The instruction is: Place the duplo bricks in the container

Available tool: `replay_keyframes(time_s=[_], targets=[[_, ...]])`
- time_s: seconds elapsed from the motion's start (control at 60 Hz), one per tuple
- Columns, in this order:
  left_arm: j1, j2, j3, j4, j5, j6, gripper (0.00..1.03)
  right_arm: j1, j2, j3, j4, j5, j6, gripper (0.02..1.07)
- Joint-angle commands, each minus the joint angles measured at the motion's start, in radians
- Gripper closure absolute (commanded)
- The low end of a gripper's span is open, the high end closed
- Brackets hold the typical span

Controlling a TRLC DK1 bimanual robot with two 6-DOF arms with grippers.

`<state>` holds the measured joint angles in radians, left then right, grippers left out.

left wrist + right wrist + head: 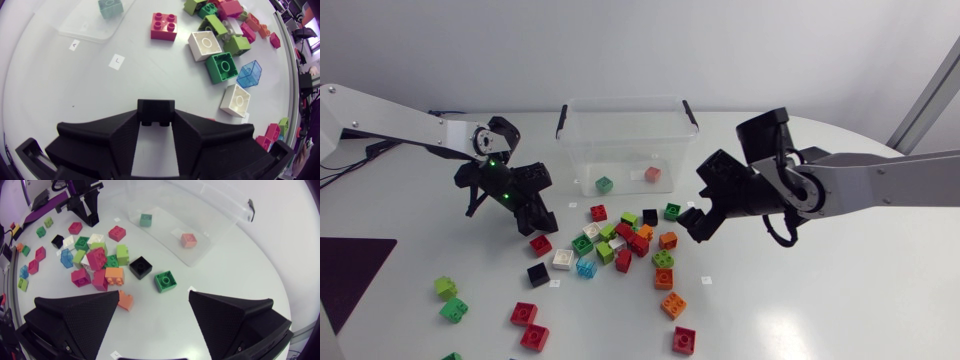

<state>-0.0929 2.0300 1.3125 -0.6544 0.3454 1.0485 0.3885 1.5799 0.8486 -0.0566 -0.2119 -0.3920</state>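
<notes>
Since container (582, 140) drop-off is intended, black brick (156, 107) is clamped in left gripper (156, 121). Right gripper (154, 300) is spread open for picking

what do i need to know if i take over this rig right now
Left end effector shut on a black duplo brick, low beside the mixed-colour pile of duplo bricks.
Right end effector open, empty, at the pile's other side.
Done: clear plastic container holds one teal brick and one salmon brick.
Left: the held brick, the pile, scattered strays.
</notes>
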Motion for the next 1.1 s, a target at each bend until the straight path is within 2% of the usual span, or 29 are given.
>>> replay_keyframes(time_s=[0.0,0.417,0.717,0.783,0.85,1.0,1.083], targets=[[-0.001,-0.031,0.024,-0.047,0.032,0.024,0.88,-0.019,0.075,-0.013,0.035,-0.02,-0.056,0.07],[-0.022,-0.277,-0.033,-0.123,0.098,-0.05,0.87,-0.111,0.27,0.073,0.104,-0.139,-0.179,0.07],[-0.107,-0.399,0.027,-0.119,0.136,-0.231,0.87,-0.134,0.373,0.164,0.126,-0.195,-0.197,0.07],[-0.117,-0.406,0.053,-0.079,0.141,-0.306,0.87,-0.128,0.393,0.181,0.136,-0.195,-0.199,0.07],[-0.126,-0.404,0.073,-0.063,0.149,-0.337,0.87,-0.125,0.419,0.198,0.146,-0.196,-0.199,0.07],[-0.145,-0.396,0.087,0.042,0.15,-0.438,0.87,-0.12,0.462,0.225,0.162,-0.211,-0.199,0.07],[-0.154,-0.383,0.099,0.105,0.15,-0.493,0.87,-0.108,0.48,0.231,0.175,-0.211,-0.2,0.12]])
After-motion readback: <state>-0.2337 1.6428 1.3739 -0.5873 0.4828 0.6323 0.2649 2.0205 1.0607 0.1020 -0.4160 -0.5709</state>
